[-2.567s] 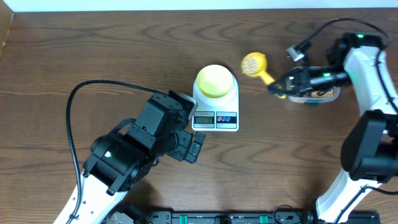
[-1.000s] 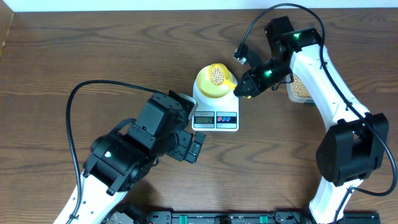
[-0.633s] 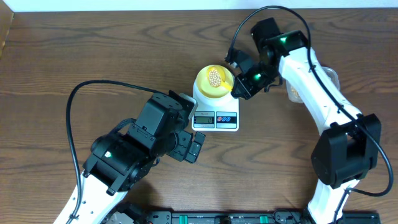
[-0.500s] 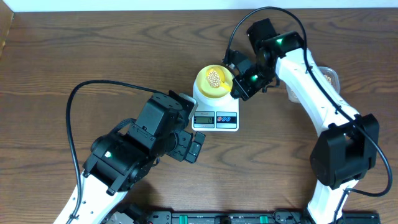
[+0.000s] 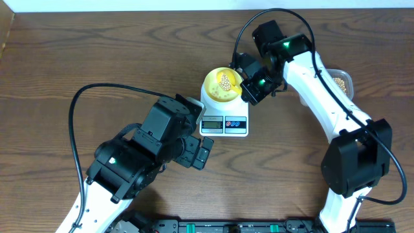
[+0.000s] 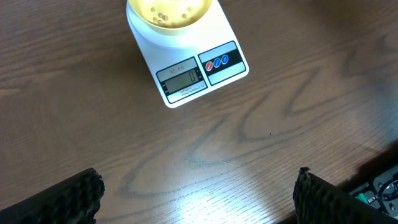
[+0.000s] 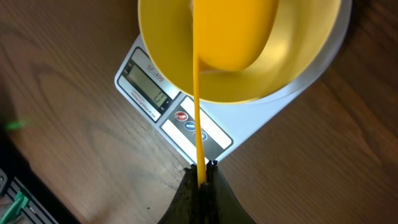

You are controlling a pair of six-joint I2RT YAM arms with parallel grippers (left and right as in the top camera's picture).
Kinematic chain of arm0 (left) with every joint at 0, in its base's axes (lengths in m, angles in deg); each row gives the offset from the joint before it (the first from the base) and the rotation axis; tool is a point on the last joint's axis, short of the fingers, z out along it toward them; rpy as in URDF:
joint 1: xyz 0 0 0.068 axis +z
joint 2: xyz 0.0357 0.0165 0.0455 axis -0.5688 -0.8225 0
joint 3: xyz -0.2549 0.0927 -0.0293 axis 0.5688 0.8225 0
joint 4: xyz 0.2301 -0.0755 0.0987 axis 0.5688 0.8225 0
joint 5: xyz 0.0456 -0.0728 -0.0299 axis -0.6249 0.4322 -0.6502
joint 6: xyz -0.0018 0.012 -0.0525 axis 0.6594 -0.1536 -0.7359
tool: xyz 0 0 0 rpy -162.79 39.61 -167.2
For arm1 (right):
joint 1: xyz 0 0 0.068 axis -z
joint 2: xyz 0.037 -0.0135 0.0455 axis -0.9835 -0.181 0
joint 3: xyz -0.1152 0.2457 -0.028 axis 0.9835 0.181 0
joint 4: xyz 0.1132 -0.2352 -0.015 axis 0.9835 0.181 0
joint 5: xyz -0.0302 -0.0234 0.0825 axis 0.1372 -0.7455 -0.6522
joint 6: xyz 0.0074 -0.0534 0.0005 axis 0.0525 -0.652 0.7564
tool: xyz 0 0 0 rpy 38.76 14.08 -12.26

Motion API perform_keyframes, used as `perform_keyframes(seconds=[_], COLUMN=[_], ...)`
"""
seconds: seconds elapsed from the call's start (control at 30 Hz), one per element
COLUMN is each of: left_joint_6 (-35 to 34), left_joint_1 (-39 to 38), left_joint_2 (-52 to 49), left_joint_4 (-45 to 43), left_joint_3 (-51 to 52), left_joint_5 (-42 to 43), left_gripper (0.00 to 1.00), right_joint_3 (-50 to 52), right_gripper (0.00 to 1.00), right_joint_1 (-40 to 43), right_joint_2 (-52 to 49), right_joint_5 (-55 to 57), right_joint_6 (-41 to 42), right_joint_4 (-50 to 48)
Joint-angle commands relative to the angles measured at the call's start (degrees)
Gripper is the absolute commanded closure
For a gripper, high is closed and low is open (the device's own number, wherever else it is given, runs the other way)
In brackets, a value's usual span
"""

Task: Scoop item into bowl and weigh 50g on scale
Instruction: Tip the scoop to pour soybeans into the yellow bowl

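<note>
Beans [image 5: 224, 80] sat in the bowl [image 5: 207, 85] on the scale [image 5: 223, 125]; more were in the tub [image 5: 350, 80] off to the right. Right tool [image 7: 200, 176] was pinched tight on the spoon [image 7: 235, 34] handle, with the scoop tipped over the bowl. Left tool [image 6: 198, 193] gaped wide, empty, above the worktop [image 6: 74, 112]. Risks: spoon resting on the rim would skew the reading; a fast dump could overshoot or bounce beans out. Display [image 6: 182, 78] was unreadable.

Bright, even light; soft glare on the table [image 6: 205, 193].
</note>
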Motion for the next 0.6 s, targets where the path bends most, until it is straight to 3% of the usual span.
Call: perform_keyframes(seconds=[0.0, 0.57], left_joint_6=[-0.31, -0.33], left_joint_1=[0.17, 0.17], left_joint_2=[-0.22, -0.22], left_joint_4=[0.13, 0.15], left_joint_3=[-0.7, -0.7], left_joint_5=[-0.09, -0.09], left_gripper=[0.0, 0.0], right_joint_3=[-1.44, -4.59], right_gripper=[0.99, 0.99], right_joint_1=[-1.09, -4.31], right_joint_2=[-0.37, -0.35], right_joint_5=[1.22, 12.17], right_joint_6=[0.37, 0.35], right_joint_4=[-0.09, 1.46])
